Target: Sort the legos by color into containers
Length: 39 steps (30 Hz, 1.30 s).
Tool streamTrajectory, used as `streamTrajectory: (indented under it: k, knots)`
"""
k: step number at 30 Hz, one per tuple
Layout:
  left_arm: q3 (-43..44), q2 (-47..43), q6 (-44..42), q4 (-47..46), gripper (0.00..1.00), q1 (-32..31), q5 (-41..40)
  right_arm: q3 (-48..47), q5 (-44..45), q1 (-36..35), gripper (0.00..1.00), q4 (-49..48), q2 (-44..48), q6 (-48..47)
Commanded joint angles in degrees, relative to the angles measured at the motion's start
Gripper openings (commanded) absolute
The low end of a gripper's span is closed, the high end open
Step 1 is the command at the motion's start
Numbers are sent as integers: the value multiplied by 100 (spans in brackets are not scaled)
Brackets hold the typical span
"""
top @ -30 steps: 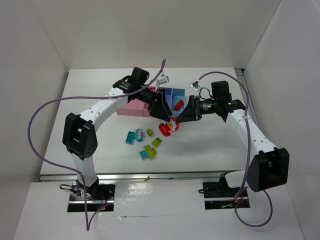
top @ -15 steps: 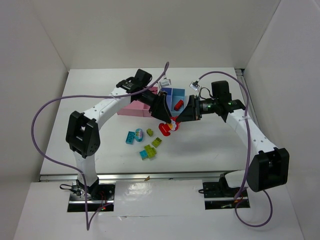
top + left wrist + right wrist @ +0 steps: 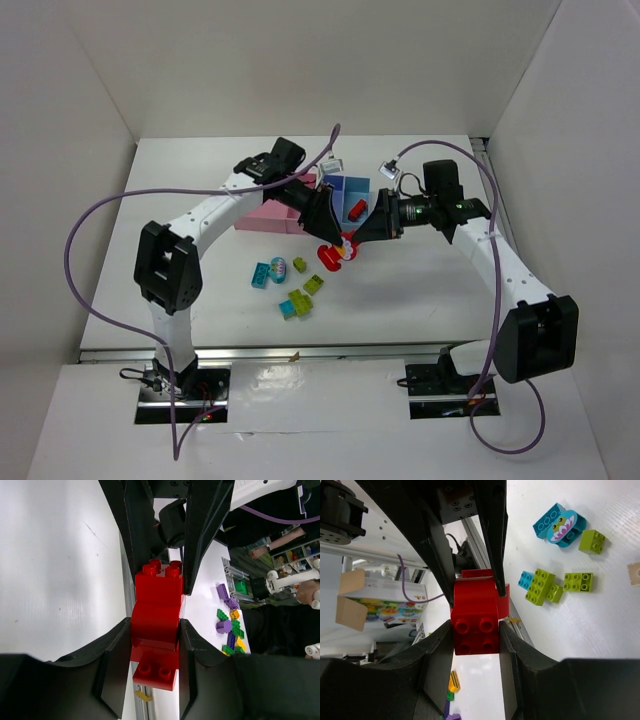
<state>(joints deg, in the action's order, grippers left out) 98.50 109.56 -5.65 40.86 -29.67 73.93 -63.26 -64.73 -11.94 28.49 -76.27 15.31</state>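
Two joined red legos (image 3: 335,254) hang well above the table in front of the containers (image 3: 270,216). My left gripper (image 3: 328,240) is shut on the rounded red piece (image 3: 155,625). My right gripper (image 3: 353,238) is shut on the square red brick (image 3: 475,622) from the opposite side. In the left wrist view my left gripper (image 3: 154,630) clamps the piece's sides, and the right gripper's fingers (image 3: 205,525) hold the studded brick beyond. Another red lego (image 3: 356,209) lies in the blue bin (image 3: 348,188).
Loose legos lie on the table left of the grippers: a cyan brick (image 3: 262,273), a cyan piece with a face (image 3: 278,266), a beige one (image 3: 298,264), a lime one (image 3: 314,284) and a lime-and-cyan cluster (image 3: 295,304). The pink bins are behind my left arm.
My left gripper has gone from open to shut on the red piece. The left arm has shifted slightly; the right arm has stayed still, holding its brick.
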Motion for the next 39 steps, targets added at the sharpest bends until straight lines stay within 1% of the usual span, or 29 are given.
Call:
streamTrajectory:
  k: [1,3,6,8,9,12,13,15,16,17,18,19,20,21,22,23,25,26,27,29,32,35,39]
  knots:
    - [284,31,-340,124,0,-48,62,-379,215,43,17,-99,-46,-89]
    - [161,31,-288,124,0,5,-228,-459,215,165,17,-98,7,-90]
    - [-58,31,-288,124,0,233,-230,-607,346,297,17,-151,121,-90]
    - [-208,31,-156,54,0,444,-230,-661,347,359,17,-352,199,-11]
    - [-374,31,62,-86,0,506,-352,-661,451,360,17,-475,200,137]
    - [-498,31,607,-701,0,638,-660,-512,592,483,17,-1010,288,454]
    - [-498,31,913,-920,0,699,-748,-511,906,535,17,-1099,288,507]
    - [-550,-22,1388,-1123,0,761,-1124,-581,1635,535,19,-925,78,560]
    - [-551,-22,1530,-1194,0,839,-1266,-721,2257,535,19,-924,-36,561]
    - [-551,-74,1671,-1195,0,953,-1415,-853,2681,405,22,-820,-324,561]
    - [-551,-75,1777,-1264,0,1007,-1573,-1002,3189,290,22,-593,-484,639]
    - [-551,-153,2082,-1265,0,1068,-2001,-1151,3638,159,22,-503,-642,640]
    - [-551,-276,2286,-1326,0,1199,-2232,-1475,4600,9,22,-415,-948,640]
    - [-551,-347,2453,-1326,0,1261,-2451,-1609,5088,-244,22,-267,-1090,736]
    - [-490,-417,2690,-1326,0,1262,-2915,-1706,5415,-325,22,-265,-1205,789]
    - [-489,-496,2814,-1326,0,1332,-3163,-1785,5784,-378,22,-343,-1310,876]
    - [-489,-777,2946,-1265,0,1332,-3533,-1873,6032,-519,22,-458,-1627,877]
    - [-489,-882,3069,-1265,0,1332,-3883,-2030,6399,-572,22,-458,-1750,929]
    - [-576,-1092,3131,-1265,0,1332,-4069,-2093,6498,-624,22,-389,-1986,930]
    - [-735,-1252,3271,-1265,0,1332,-4421,-2164,6840,-765,22,-327,-2172,930]
    - [-884,-1384,3334,-1370,0,1332,-4475,-2225,7061,-905,22,-467,-2357,930]
    - [-937,-1437,3386,-1370,0,1332,-4475,-2312,7263,-958,25,-467,-2594,860]
    - [-999,-1543,3439,-1441,0,1332,-4475,-2419,7264,-959,25,-362,-2832,789]
